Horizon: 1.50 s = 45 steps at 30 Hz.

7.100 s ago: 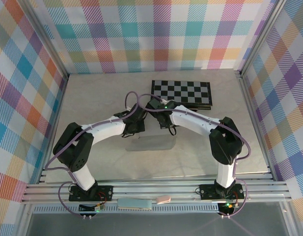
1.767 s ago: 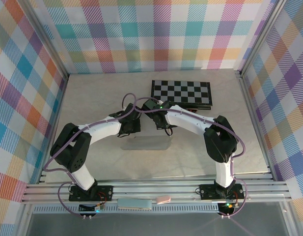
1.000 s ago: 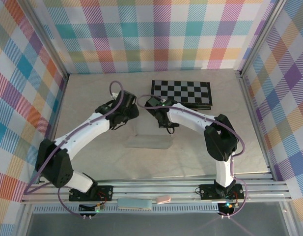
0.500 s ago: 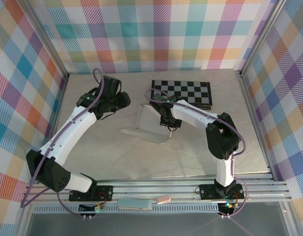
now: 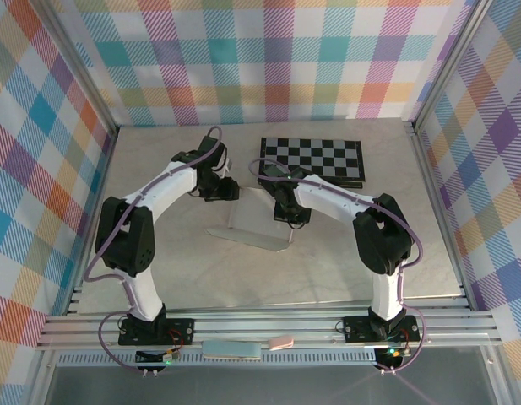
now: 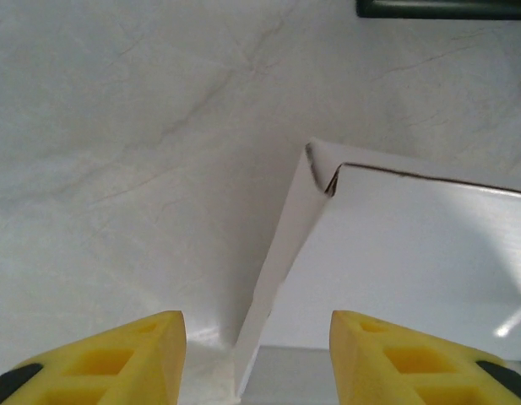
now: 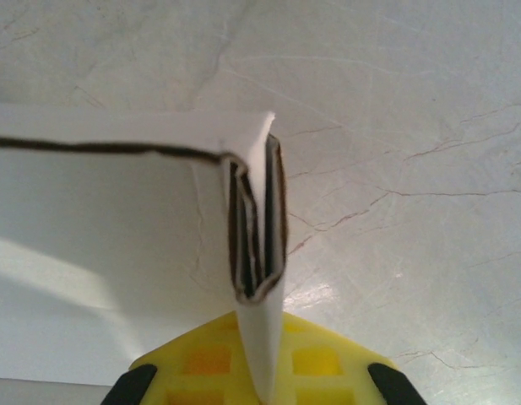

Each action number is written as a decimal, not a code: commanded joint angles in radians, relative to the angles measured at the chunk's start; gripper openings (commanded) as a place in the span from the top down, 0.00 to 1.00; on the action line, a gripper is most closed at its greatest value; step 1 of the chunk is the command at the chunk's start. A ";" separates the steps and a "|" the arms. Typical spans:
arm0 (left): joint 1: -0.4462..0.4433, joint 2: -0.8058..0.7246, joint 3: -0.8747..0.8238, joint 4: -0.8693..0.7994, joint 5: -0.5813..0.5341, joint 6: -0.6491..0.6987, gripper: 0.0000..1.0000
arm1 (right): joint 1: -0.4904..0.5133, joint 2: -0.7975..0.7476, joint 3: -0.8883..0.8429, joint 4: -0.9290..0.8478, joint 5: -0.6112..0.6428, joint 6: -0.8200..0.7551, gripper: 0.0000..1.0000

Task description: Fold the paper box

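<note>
Paper box (image 5: 252,236) is lying on the table (image 5: 184,278) between the two grippers, its far wall standing up. Right gripper (image 5: 289,218) is clamping the doubled right end of that wall (image 7: 258,224) between its fingers (image 7: 319,359), the folded layers rising straight ahead of the pads. Left gripper (image 5: 228,191), which was swinging well away to the left half a second ago, is coming back in beside the wall's left corner (image 6: 323,169). Its fingers (image 6: 116,354) are standing apart, with the corner just ahead of the gap and touching neither. Judging from this, one end is being held firm while the left end is waiting to be folded. Chessboard (image 5: 311,159) is sitting just beyond the right gripper.
</note>
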 commanded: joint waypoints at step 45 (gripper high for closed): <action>-0.147 0.010 -0.027 0.087 -0.357 -0.141 0.66 | -0.015 -0.011 -0.009 -0.011 -0.061 0.029 1.00</action>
